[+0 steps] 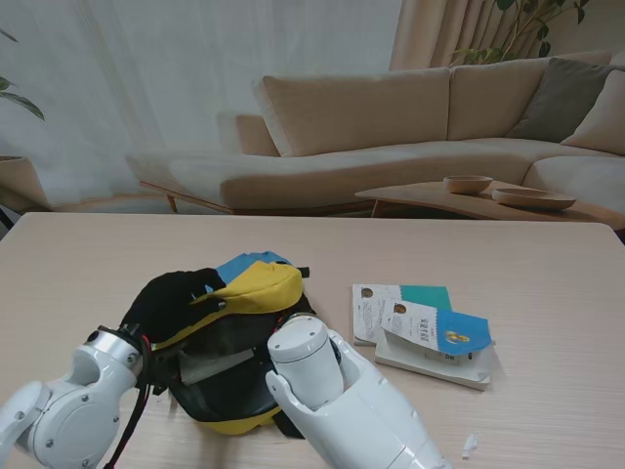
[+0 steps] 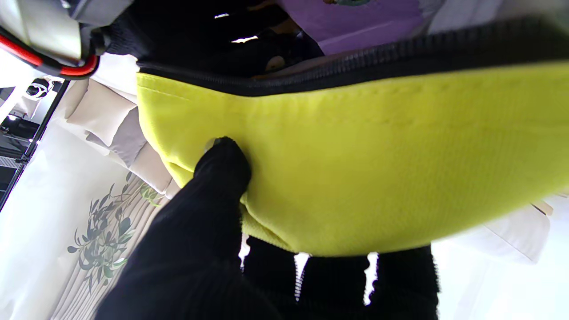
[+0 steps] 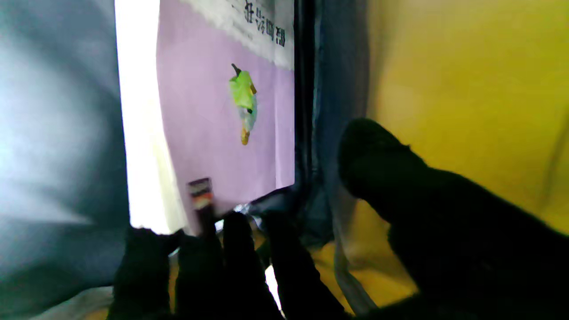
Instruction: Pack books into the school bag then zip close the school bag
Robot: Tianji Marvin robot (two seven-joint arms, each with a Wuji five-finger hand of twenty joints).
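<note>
**A:** Which step was in hand?

**B:** Packing, by my reading. At the bottom of the stand view both arms met at the school bag (image 1: 229, 352), which lay open at lower centre of the frame. The left hand (image 1: 171, 303), black-gloved, was clamped on the bag's yellow flap (image 2: 355, 164), thumb (image 2: 222, 164) pressed on one face and fingers curled behind, holding the mouth up.

**A:** And the right hand?

**B:** Hidden from the stand camera behind its own forearm. Its wrist view showed the right hand (image 3: 249, 262) inside the bag, fingertips (image 3: 235, 226) at the edge of a purple book (image 3: 222, 111). Whether they gripped that edge or only touched it, I could not tell.

**A:** What would the next move call for?

**B:** Probably seating that book fully, then drawing the hand out without dragging the lining. More books (image 1: 425, 332) waited just right of the bag, a loose overlapping stack with white, teal and blue covers. The zipper (image 2: 400, 53) stood open, so closing looked some way off.

**A:** The surface?

**B:** A pale wood-grain table (image 1: 547, 264), with a small white scrap (image 1: 470, 446) at the lower right.

**A:** Beyond that?

**B:** A low side table (image 1: 430, 198) carrying two shallow bowls (image 1: 467, 183), then a beige sofa (image 1: 391, 127) across the upper frame, sheer curtains (image 1: 146, 88) behind it, and plant leaves (image 1: 532, 20) in the top right corner.
</note>
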